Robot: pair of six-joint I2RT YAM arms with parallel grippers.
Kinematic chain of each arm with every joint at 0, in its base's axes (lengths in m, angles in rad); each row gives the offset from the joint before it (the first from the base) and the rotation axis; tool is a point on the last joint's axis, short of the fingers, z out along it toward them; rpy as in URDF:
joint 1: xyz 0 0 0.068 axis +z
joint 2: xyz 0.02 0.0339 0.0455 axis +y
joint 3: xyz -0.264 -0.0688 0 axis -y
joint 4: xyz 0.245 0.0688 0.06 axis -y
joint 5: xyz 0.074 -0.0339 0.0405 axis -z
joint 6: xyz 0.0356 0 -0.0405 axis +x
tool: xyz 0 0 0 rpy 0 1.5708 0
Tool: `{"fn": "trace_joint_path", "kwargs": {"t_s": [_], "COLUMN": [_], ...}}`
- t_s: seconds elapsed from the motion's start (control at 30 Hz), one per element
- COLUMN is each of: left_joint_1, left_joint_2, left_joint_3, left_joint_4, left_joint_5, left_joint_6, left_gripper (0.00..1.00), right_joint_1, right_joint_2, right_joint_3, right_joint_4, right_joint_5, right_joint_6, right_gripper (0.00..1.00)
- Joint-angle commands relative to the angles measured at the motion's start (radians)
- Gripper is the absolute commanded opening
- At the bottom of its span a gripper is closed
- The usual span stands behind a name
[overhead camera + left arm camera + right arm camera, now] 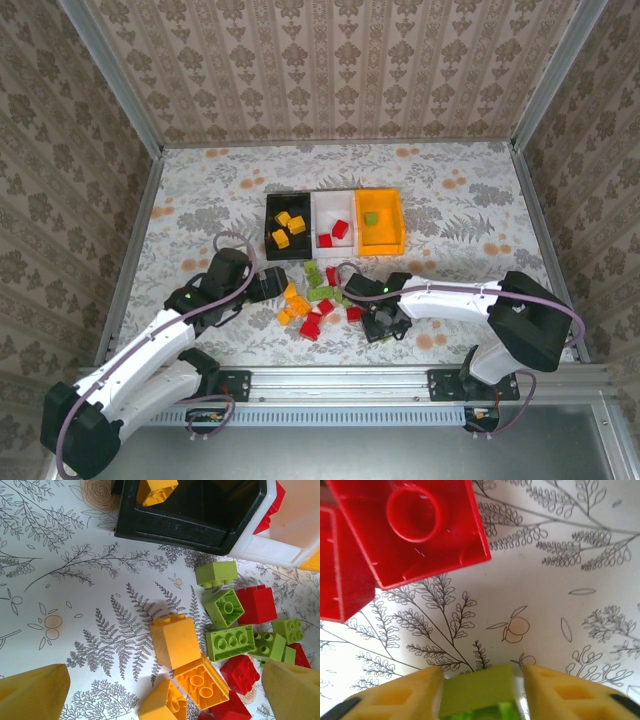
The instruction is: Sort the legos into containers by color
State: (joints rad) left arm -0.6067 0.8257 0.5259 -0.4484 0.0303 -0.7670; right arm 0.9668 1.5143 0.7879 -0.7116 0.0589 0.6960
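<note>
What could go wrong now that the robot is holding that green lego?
The right gripper pinches the green lego near its fingertips, so it might slip before reaching the orange bin. The open left gripper hangs over orange legos packed together, so closing could grab two or knock the others.

Mid-table, containers [311, 225] joined in a row left to right: several legos [297, 224] in the left bin [288, 256], two in the middle bin [325, 208], one in the right bin [385, 237]. Just near of them, a loose pile [320, 293]; left gripper [278, 288] at its left, right gripper [481, 680] at its right, one brick [477, 695] between its fingers [410, 695].
</note>
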Motion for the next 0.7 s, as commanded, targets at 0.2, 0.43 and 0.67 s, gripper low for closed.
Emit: {"fn": "trace_joint_path", "kwargs": {"t_s": [0.2, 0.43, 0.67], "left_joint_1": [0.008, 0.008, 0.008], "left_joint_2": [0.000, -0.001, -0.010], "left_joint_3": [0.028, 0.036, 0.029], "left_joint_4": [0.007, 0.008, -0.001], "left_joint_5": [0.014, 0.026, 0.035], "left_joint_6": [0.010, 0.026, 0.024], "left_gripper": [1.00, 1.00, 1.00], "right_joint_1": [-0.018, -0.256, -0.431], "right_joint_2": [-0.101, -0.149, 0.099], "right_joint_3": [0.081, 0.310, 0.520], "right_joint_4": [-0.061, -0.030, 0.087], "right_joint_5": [0.050, 0.122, 0.207], "right_joint_6": [-0.003, -0.092, -0.113], "right_gripper": [0.29, 0.29, 0.31]}}
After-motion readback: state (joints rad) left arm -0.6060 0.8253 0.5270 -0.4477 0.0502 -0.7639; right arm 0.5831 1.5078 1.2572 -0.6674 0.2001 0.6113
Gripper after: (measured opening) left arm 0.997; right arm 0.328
